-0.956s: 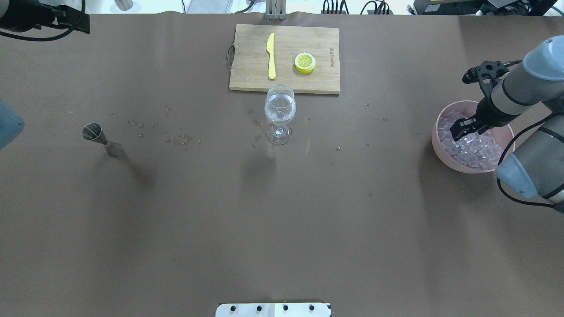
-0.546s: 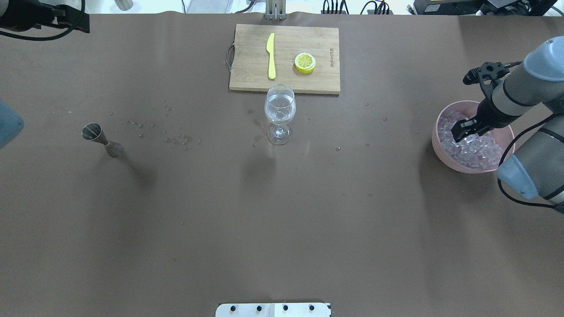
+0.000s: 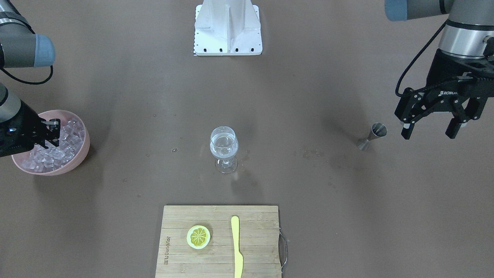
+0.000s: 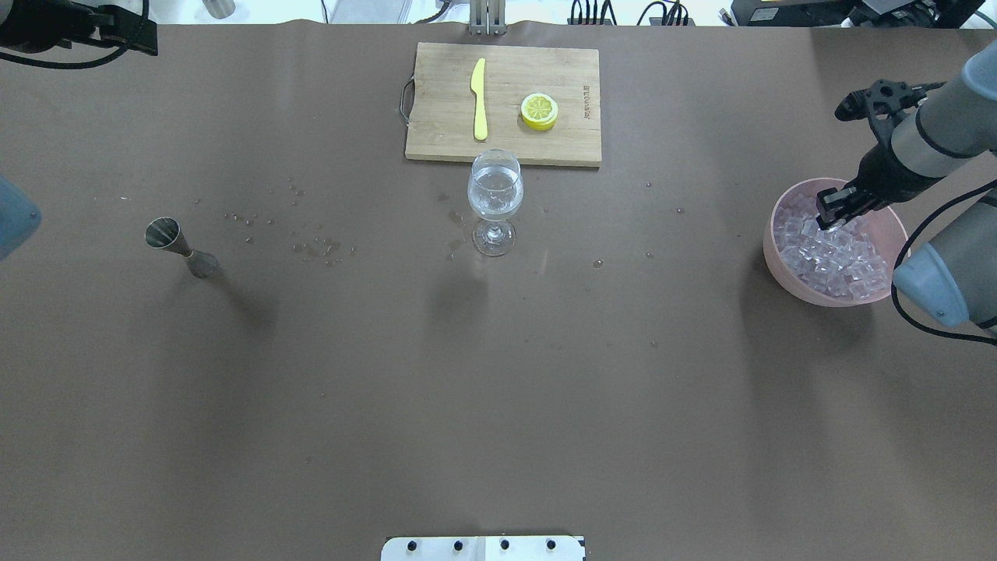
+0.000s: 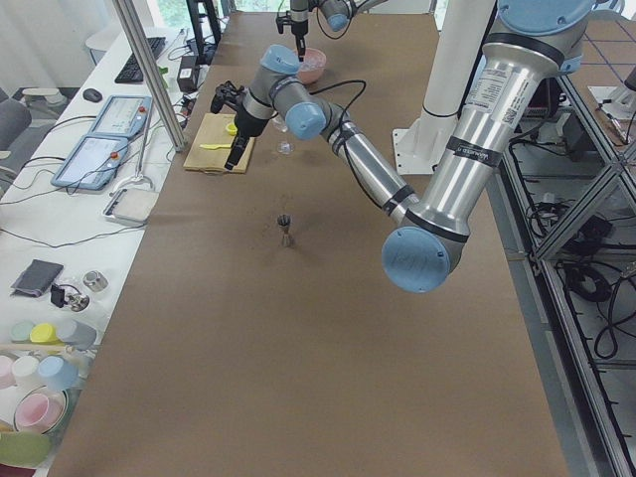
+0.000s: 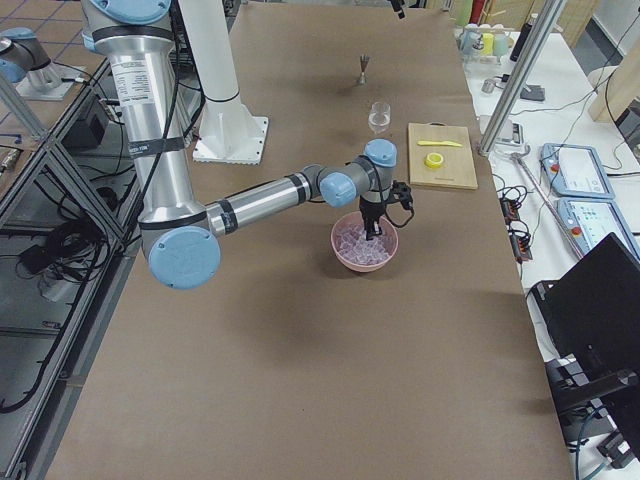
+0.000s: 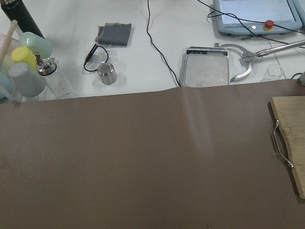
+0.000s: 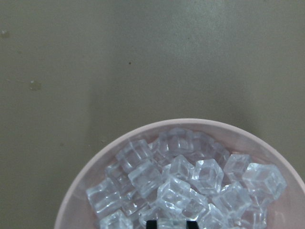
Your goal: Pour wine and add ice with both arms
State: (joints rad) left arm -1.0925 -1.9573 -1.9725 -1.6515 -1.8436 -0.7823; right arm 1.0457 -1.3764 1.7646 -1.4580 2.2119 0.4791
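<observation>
Right gripper (image 4: pixel 830 214) has closed inside the bowl

It is pinched on ice (image 4: pixel 826 257) inside the bowl (image 4: pixel 769 249) at the counter's right edge. Left gripper (image 3: pixel 428 134) hangs spread near the left edge, by the jigger (image 4: pixel 175 243). Wine (image 4: pixel 494 195) sits mid-counter in the glass (image 4: pixel 494 238), near the far-edge board (image 4: pixel 444 117). Bare counter lies between.

Brown-covered table (image 4: pixel 498 389) fills the scene. White bench (image 5: pixel 40 219) along the far side, with tablets (image 5: pixel 94 159), keyboard (image 5: pixel 134 62) and pastel cups (image 5: pixel 45 333). Aluminium post (image 5: pixel 149 70) at table edge. Tan tiled floor (image 6: pixel 40 10). Even bright light.
</observation>
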